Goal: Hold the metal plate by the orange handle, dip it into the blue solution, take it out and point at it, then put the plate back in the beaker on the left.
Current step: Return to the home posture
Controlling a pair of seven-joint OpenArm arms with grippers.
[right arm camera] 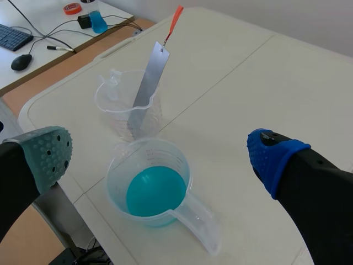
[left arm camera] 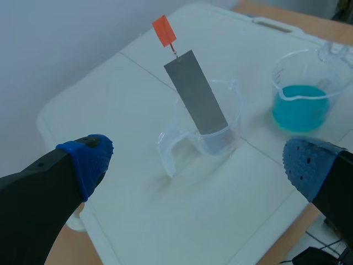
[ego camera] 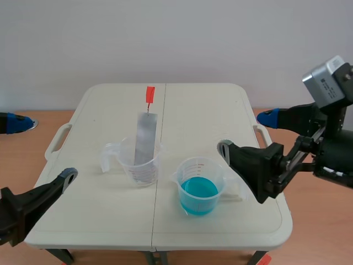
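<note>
White folding table (ego camera: 110,221) on wood floor (ego camera: 33,146); keyboard (right arm camera: 12,37), mouse (right arm camera: 22,62) on side desk (right arm camera: 47,19).

Both arms are matte black. The left arm (ego camera: 25,210), at the table's (ego camera: 110,221) left edge, ends in two thick, blunt fingers (left arm camera: 33,204). Their soft tip pads (left arm camera: 88,157) are blue and pitted with small round dots. The right arm (ego camera: 331,154), at the table's right edge, is blockier, with thin pale rods (ego camera: 300,153) running back from its jaws. One of its tips carries a grey-green pad (right arm camera: 47,154), the other a bright blue pad (right arm camera: 273,157), and both are dotted. A silver-grey camera box (ego camera: 329,83) with small dark print on its face is mounted on top of this arm.
</note>
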